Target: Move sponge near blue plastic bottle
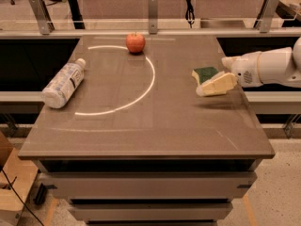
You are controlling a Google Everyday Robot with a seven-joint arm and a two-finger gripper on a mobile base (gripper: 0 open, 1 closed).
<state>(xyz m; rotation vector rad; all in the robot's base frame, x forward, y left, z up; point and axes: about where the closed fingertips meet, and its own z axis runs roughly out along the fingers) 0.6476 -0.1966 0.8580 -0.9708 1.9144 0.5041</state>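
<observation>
Gripper (215,85) at sponge (205,73) (right side of table (155,131)), bottle (63,84) well apart

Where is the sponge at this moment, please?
In the camera view, the sponge is by the right edge of the table, at the gripper, far from the blue plastic bottle lying at the left edge.

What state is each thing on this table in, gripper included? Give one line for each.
sponge, green side up, near the table's right edge, at the gripper.
blue plastic bottle, lying on its side, capped, left edge.
red apple, upright, far side.
gripper, low over the right edge, at the sponge.
</observation>
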